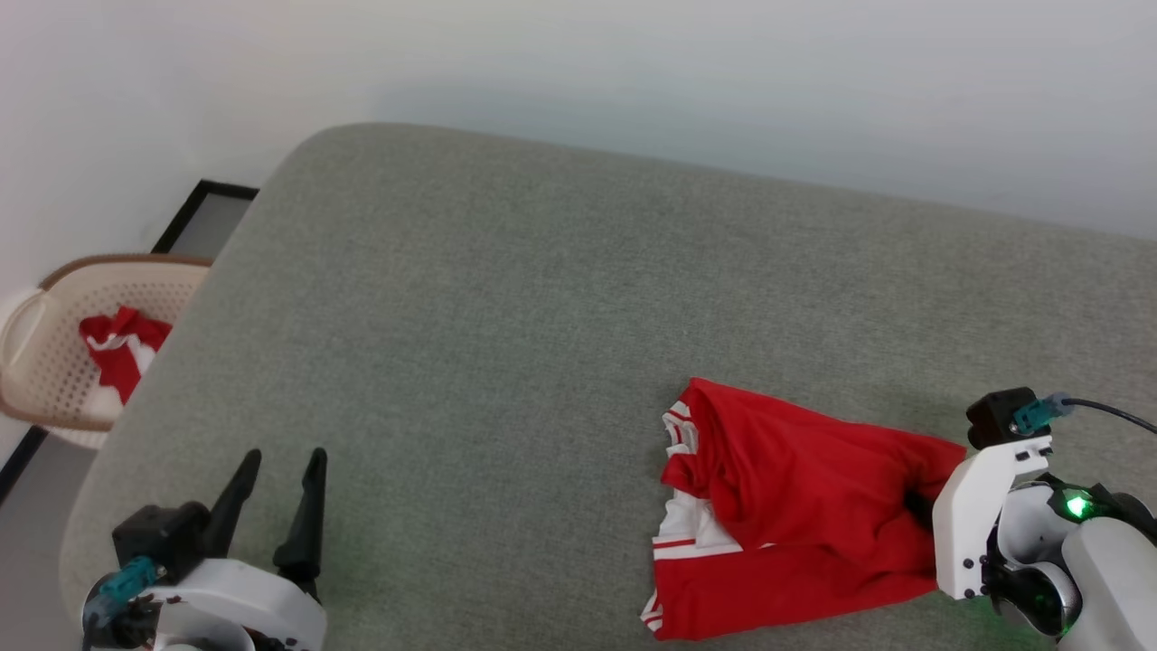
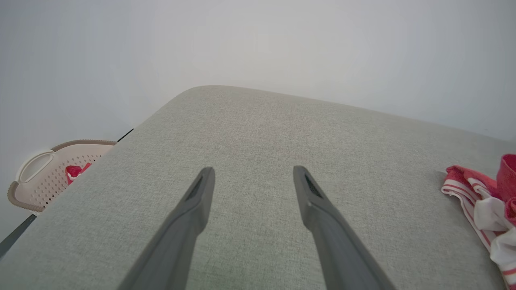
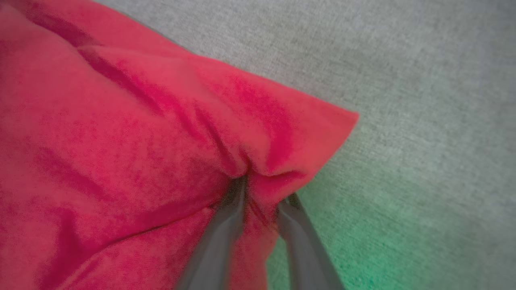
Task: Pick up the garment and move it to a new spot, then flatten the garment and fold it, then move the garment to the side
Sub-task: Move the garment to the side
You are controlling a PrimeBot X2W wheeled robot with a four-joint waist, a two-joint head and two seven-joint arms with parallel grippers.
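Nearest the robot, the left gripper [image 1: 284, 457] is held raised over the near left part of the grey fabric-covered surface [image 1: 497, 316], its two fingers spread wide with nothing between them and well apart from the cloth. At the near right, the right gripper [image 3: 264, 193] has its fingers drawn narrow on a pinch of red fabric at the right-hand end of the garment [image 1: 795, 506]; the right wrist view shows the cloth puckered where the fingers meet it. The garment itself lies bunched on the near right part of the surface, folded over itself with white sleeve fabric and striped trim showing along its left edge, and no lettering or number in sight. Judging by this, the task is at its very start: a grasp for the pick-up seems made, but most of the cloth rests on the surface, and whether any part is lifted I cannot tell. Carrying it to a new spot, flattening, folding and setting it aside all appear to be left. Farther off, past the left edge of the surface, a beige perforated basket [image 1: 45, 362] holds a small red-and-white cloth bundle [image 1: 117, 348], and a pale wall [image 1: 633, 72] stands behind.
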